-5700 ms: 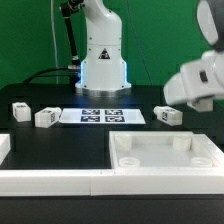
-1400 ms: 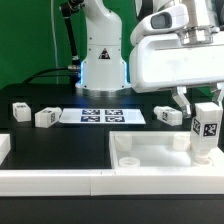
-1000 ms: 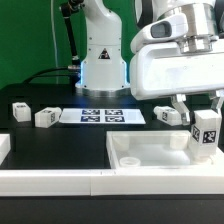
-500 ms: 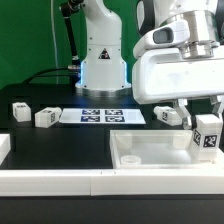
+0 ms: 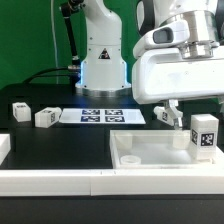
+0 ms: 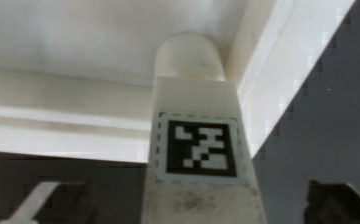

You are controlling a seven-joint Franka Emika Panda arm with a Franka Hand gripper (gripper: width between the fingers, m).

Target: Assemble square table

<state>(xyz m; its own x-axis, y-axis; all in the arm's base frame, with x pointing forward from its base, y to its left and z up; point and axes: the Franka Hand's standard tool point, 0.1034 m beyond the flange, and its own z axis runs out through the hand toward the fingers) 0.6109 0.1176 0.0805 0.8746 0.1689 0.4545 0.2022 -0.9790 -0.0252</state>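
The gripper point(image 5: 196, 110) is released: its fingers point(image 6: 35, 203) stand apart on both sides of a leg point(image 5: 203, 136) and do not touch it. This leg stands upright in the near corner of the square table top point(image 5: 150, 165), on the exterior view's right. Two other legs point(image 5: 46, 117) lie far left, beside the marker board point(image 5: 102, 116).

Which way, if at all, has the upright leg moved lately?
Yes, downward: against the marker board, the leg now stands lower, in the top's corner.
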